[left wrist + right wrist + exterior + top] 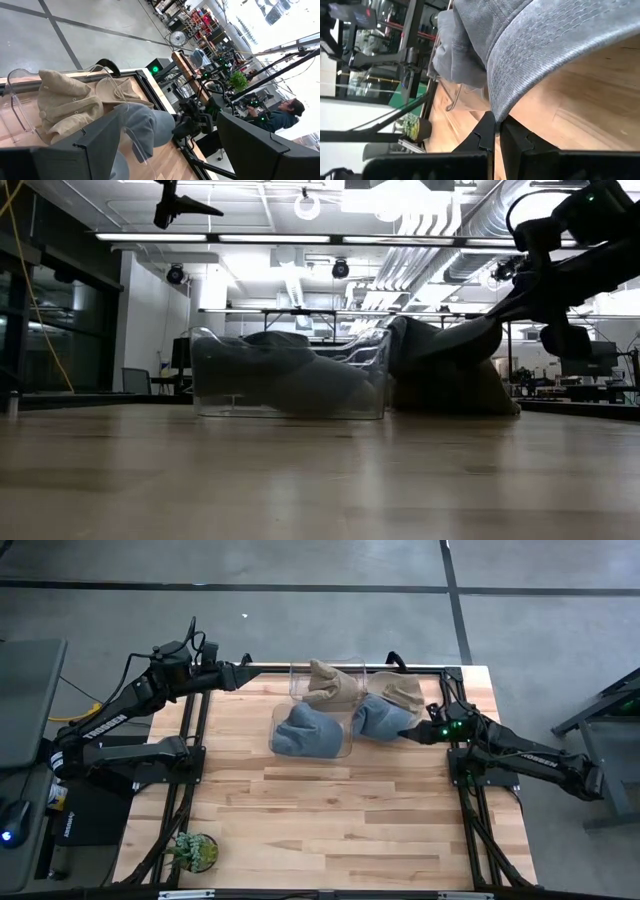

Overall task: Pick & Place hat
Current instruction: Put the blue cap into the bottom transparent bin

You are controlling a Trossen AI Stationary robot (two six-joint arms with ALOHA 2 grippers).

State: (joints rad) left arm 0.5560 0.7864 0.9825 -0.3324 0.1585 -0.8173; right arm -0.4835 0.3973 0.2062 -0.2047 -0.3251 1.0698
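A blue-grey hat (378,717) lies just right of the clear bins, with my right gripper (408,732) shut on its brim. In the low view this hat (440,345) slopes up toward the gripper. A second blue-grey hat (305,732) sits in the near clear bin (347,748). A beige hat (328,685) sits in the far bin, and another beige hat (402,692) lies on the table beside it. My left gripper (243,675) hovers open at the table's far left, holding nothing. My right gripper pinches the edge of the blue-grey hat's brim (496,114) between its two fingers. The fingers come from the table's right side, slanting slightly down. The brim end is raised off the wood, and the crown end (405,340) hangs lower beside the clear bin.
The two clear bins stand one behind the other at the table's far middle. A small potted plant (193,850) stands at the near left corner. Bare wood (330,820) fills the near half of the table. A person (287,112) sits in the room beyond.
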